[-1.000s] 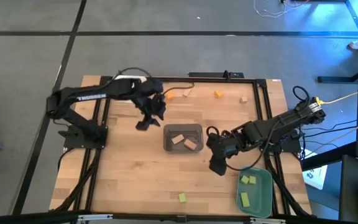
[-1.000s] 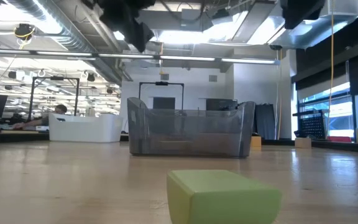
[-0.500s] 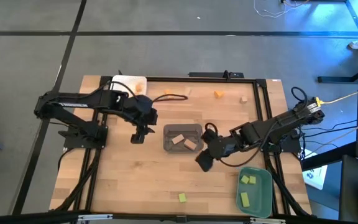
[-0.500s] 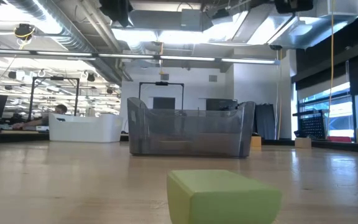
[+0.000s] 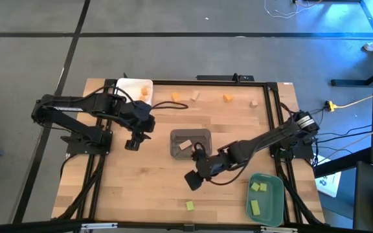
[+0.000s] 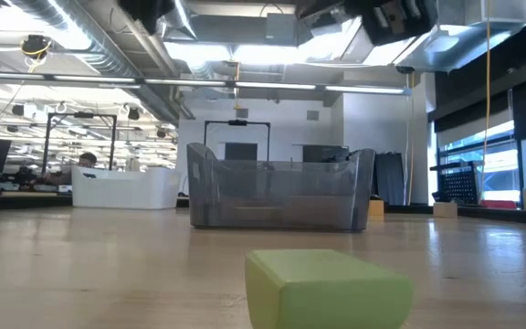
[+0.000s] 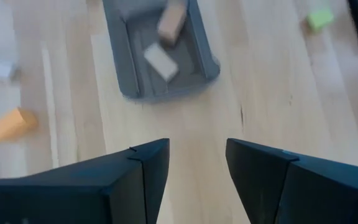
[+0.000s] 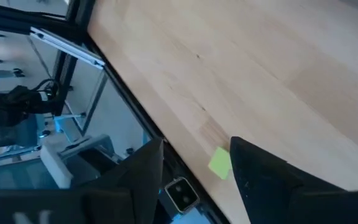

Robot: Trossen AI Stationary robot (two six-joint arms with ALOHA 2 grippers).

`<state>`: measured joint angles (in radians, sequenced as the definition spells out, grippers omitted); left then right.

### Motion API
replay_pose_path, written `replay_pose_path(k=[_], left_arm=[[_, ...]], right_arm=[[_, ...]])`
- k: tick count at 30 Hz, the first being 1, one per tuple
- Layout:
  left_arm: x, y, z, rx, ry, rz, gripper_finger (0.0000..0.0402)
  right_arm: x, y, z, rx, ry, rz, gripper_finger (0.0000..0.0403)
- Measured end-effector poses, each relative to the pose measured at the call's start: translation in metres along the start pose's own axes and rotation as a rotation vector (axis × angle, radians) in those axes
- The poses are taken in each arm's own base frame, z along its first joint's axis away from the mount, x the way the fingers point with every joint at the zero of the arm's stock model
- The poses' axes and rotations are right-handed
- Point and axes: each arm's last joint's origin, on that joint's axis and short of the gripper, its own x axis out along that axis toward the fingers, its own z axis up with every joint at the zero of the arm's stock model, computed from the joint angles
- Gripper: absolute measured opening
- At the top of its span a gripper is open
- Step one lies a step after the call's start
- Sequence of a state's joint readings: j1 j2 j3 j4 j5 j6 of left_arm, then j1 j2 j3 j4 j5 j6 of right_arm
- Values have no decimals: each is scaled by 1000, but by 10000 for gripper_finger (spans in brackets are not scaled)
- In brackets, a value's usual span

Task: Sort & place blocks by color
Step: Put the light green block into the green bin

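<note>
On the pale wooden tabletop (image 5: 141,188) three trays seem to serve as colour bins, which would explain the spread of the pieces; the white rectangular tray (image 5: 133,88) at the far left corner holds one small orange cube (image 5: 145,92), the grey plastic tray (image 5: 190,143) in the middle holds tan wooden blocks (image 7: 163,42), two by the left wrist view, and the teal oval tray (image 5: 266,199) at the near right holds three light yellow-green blocks (image 5: 256,197); so each colour has its home already, by my reading.

Loose pieces not yet sorted: two orange blocks (image 5: 225,98) near the far edge, two pale tan bits (image 5: 194,96) likewise far, and one yellow-green cube (image 5: 189,206) alone near the front edge, well apart from the teal tray.

The right claw (image 5: 192,179) reaches out well above the table between the grey tray and that lone green cube, fingers (image 8: 253,168) apart and empty, the cube showing between them in the right wrist view; it is probably lining up to fetch it for the teal tray.

The left claw (image 5: 133,142) hangs left of the grey tray, its fingers (image 7: 148,171) spread with nothing between them, likely waiting or choosing its next orange piece.
</note>
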<state>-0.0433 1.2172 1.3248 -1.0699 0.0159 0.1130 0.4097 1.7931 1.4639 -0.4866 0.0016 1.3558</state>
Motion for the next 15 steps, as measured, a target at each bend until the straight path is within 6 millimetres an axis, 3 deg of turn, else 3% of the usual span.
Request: replay_pose_path(k=[12, 15], left_arm=[[-2, 0, -3, 28, 11, -4, 151], [-2, 0, -3, 28, 11, -5, 151]], right_arm=[[27, -10, -3, -38, -3, -78, 186], [33, -10, -3, 63, -10, -58, 186]])
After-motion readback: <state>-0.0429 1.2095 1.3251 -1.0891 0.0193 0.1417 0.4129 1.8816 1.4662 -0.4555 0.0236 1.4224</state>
